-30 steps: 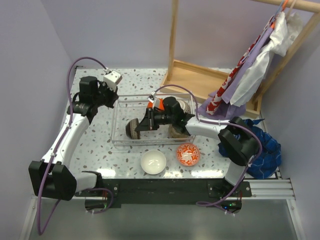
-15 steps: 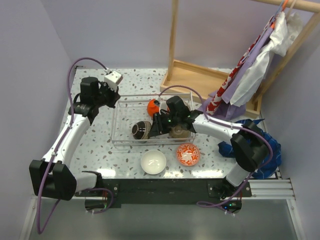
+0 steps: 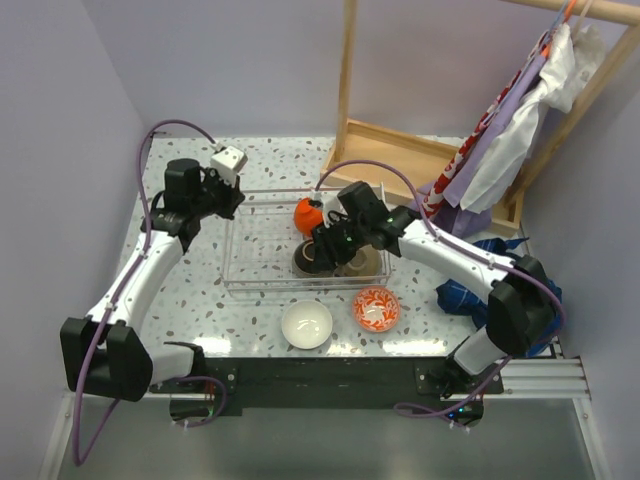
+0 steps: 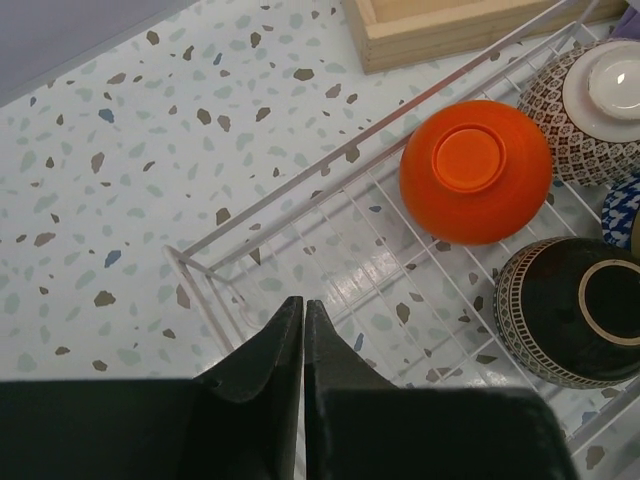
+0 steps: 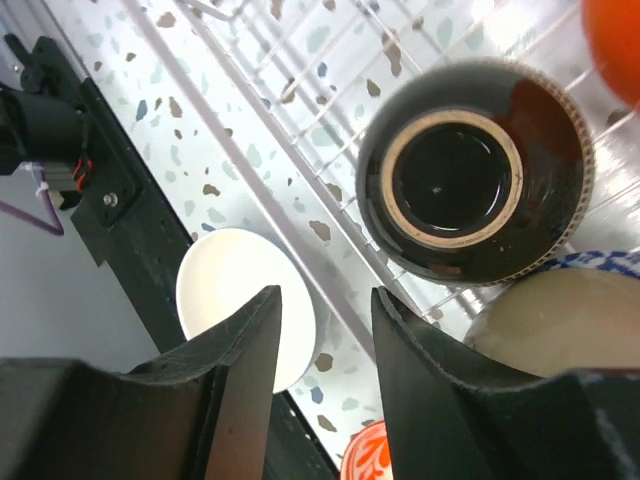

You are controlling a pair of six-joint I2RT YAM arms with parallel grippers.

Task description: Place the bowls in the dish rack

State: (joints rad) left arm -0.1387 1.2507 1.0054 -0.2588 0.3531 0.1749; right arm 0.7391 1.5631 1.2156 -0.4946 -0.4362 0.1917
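Top external: white bowl (image 3: pixel 306 324), red-patterned bowl (image 3: pixel 376 308) — two outside dish rack (image 3: pixel 255 242).

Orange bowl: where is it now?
In the top view, the orange bowl sits upside down inside the dish rack, along its far side, just beyond the dark bowl.

Mid-frame, the wire rack (image 3: pixel 262 286) holds an upturned orange bowl (image 3: pixel 308 212) and a dark bowl (image 3: pixel 306 261), with the right gripper (image 3: pixel 327 240) just above them. Below the rack stand a white bowl (image 3: pixel 306 324) and a red-patterned bowl (image 3: pixel 376 308).
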